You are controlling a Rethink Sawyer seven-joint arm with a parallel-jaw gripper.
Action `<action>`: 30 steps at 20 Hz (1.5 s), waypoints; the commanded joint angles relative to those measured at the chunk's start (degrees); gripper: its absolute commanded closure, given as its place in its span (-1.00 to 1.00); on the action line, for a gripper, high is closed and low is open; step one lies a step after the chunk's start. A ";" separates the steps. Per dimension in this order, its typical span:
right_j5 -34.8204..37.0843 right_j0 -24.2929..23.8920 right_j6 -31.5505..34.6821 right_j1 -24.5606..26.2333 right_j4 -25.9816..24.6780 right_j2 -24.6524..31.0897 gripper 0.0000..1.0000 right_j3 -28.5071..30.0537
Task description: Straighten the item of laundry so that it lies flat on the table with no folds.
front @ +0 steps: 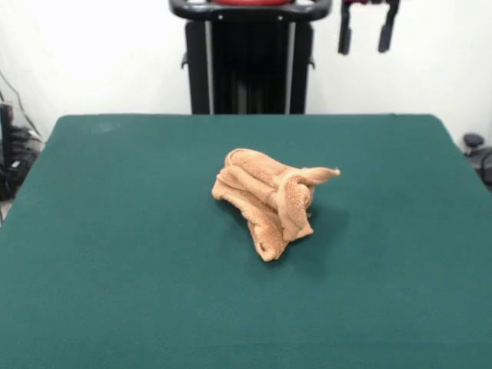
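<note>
Hanging at the top edge toward one o'clock, the end effector (367,34) is showing two dark fingers spread well apart with nothing between them, high above the desk (115,254) and well clear of the work. Below it, the item of laundry (269,200) is sitting near the desk's centre, just toward three o'clock, bunched into a tight crumpled heap with rolled ridges across its top and one twisted corner poking out toward two o'clock. By the look of it, no straightening is under way yet; the step in hand is the approach. The next move is probably calling for a descent onto a free edge, likely that protruding corner, a firm pinch, and a pull outward to open the folds.
</note>
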 commanded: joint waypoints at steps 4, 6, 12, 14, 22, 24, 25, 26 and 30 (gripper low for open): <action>0.62 -0.90 6.53 11.34 -1.49 2.47 -1.00 -12.19; 2.38 -1.86 5.10 11.81 -1.58 2.79 -1.00 -14.26; 4.38 -2.96 4.17 13.30 -1.95 2.70 -1.00 -18.22; 4.17 -2.54 4.52 13.95 -2.20 2.53 -1.00 -19.46; 4.39 -2.00 5.24 17.62 -1.75 2.73 -1.00 -23.40; 4.44 -2.16 5.33 19.12 -1.38 3.04 -1.00 -24.68; 4.08 -2.15 5.37 19.74 -1.40 3.05 -1.00 -25.27; 3.25 -2.27 5.46 20.46 -1.43 3.08 -1.00 -25.23; 2.36 -3.43 4.22 22.61 -1.41 4.09 -1.00 -26.68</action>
